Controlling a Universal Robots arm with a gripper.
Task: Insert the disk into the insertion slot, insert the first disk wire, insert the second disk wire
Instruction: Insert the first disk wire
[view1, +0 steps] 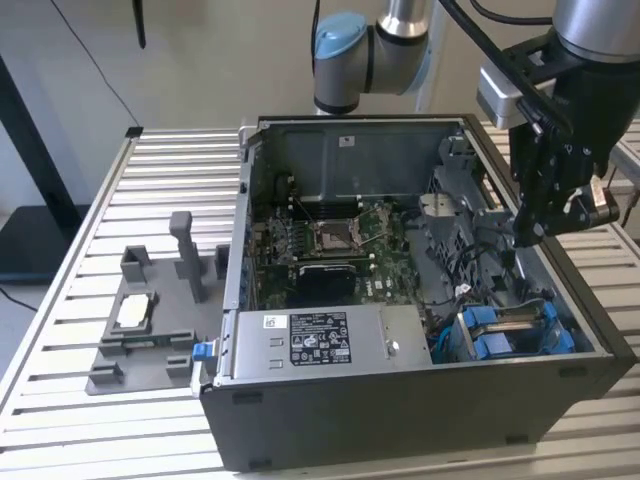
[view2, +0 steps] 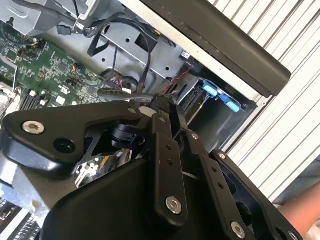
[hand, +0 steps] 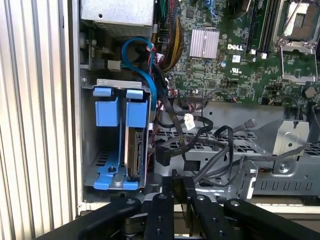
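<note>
Your gripper (hand: 181, 179) has its jaws drawn close together, and it hangs over the open computer case (view1: 400, 400) on the exterior view's right. Nearest the tips is a black cable connector (hand: 165, 152), just beside the disk (hand: 134, 150). The disk stands on edge inside the insertion slot (hand: 89, 140), in the case's near corner on that side.

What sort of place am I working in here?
Probably a robotics lab or test bench: an open desktop computer case sits on a slatted metal table, with a grey parts fixture beside it.
</note>
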